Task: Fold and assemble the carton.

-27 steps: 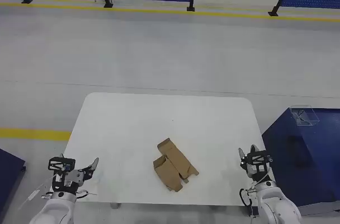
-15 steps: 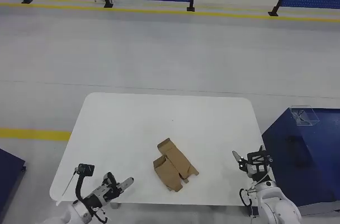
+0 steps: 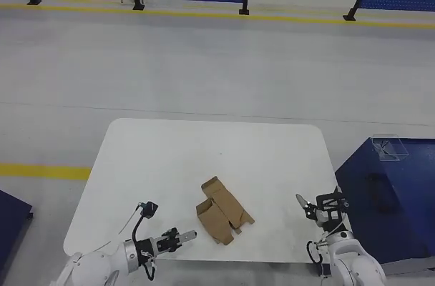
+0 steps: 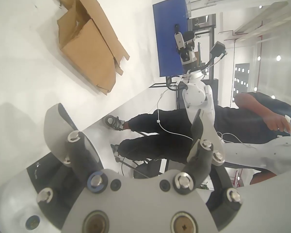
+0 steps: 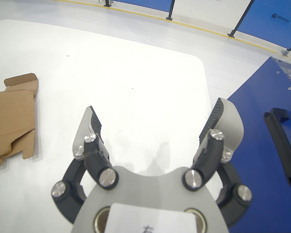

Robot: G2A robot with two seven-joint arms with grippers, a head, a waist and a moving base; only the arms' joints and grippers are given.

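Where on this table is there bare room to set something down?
The far half of the table, beyond the carton, is bare. So are the stretch between the carton and the right gripper, and the left side out to the table edge. Tightest is the near edge, where the left gripper sits close to the carton.

A brown cardboard carton (image 3: 223, 212) is seen lying flattened and unassembled on the white worktop (image 3: 160, 164). It is placed toward 6 o'clock from the worktop's middle, close to the near edge. Its length is laid from about 11 o'clock to 5 o'clock. Loose, unfolded flaps are shown at both ends.
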